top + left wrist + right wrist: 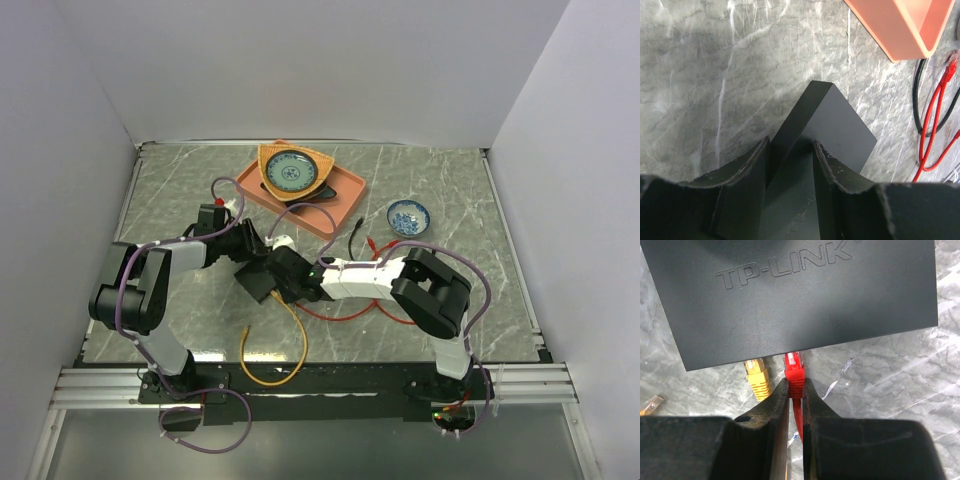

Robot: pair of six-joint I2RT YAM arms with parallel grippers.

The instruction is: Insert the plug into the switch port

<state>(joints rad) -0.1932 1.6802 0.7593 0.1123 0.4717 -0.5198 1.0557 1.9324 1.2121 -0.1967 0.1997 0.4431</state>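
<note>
The right claw [795, 390] is clamped on the red plug [794, 367], tip at the TP-Link switch [790, 295] edge beside the yellow plug [757, 375]; port hidden. The left claw [791, 144] straddles the switch corner, can't tell if gripping. Risk: a tilted plug catches the port lip and shoves the switch across the table [880, 370].

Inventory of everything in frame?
switch: 1, black, table centre
red plug: 2, red, one at switch edge, one by black cable
yellow plug: 2, yellow, one beside red plug, one at cable's free end
yellow cable: 1, yellow, switch to near edge
red cable: 1, red, right of switch
black cable: 1, black, by tray
tray: 1, orange, far centre
dish: 1, blue-white, in tray
bowl: 1, blue-white, right of tray
left hand: 1, black, astride switch corner
right hand: 1, black, shut on red plug
</note>
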